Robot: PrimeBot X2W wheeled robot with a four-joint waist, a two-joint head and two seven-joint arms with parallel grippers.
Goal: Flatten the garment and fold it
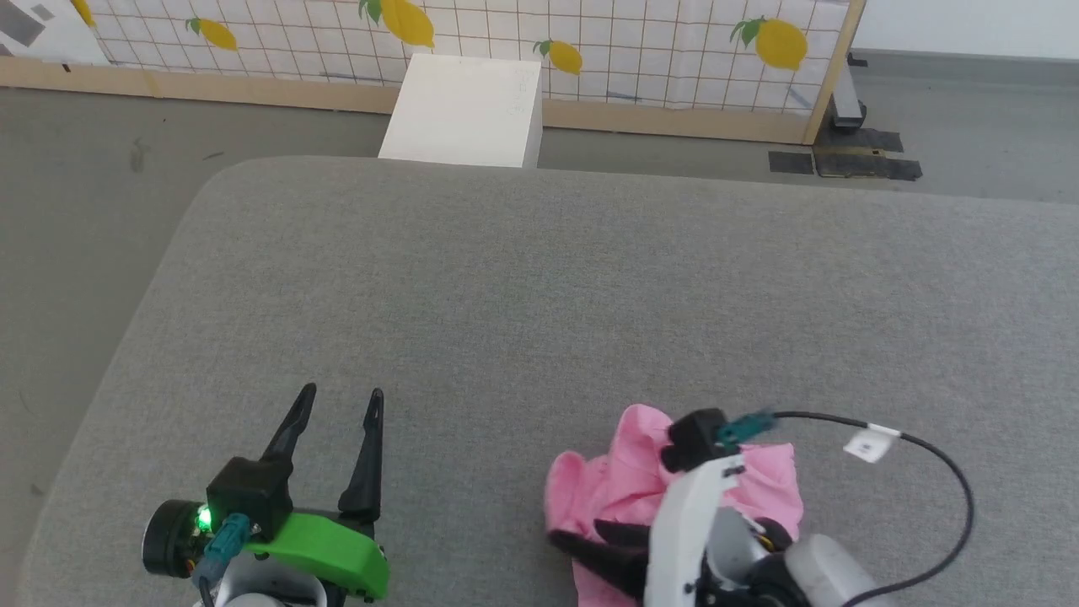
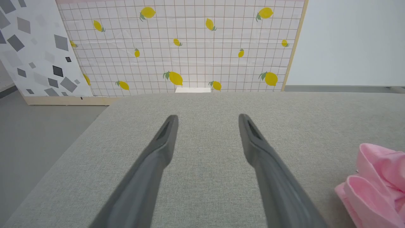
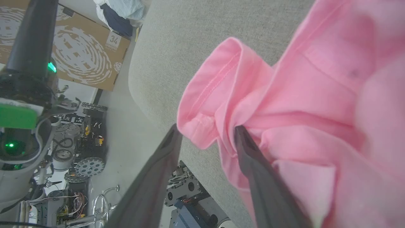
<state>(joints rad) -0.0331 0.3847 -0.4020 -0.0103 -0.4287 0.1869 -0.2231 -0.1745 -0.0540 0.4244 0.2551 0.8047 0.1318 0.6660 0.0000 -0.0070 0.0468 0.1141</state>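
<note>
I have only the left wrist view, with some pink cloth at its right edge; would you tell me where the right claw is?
Observer: The right claw is at the near left side of the garment, fingers pointing to the robot's left.
Operator: Thank you. Is it gripping the cloth?
Observer: No. In the right wrist view its jaws stand apart, with a hem fold between them and one finger tucked into a crease.
Operator: And is the garment flat yet?
Observer: No, it lies bunched in a heap near the front edge of the cushion.
</note>
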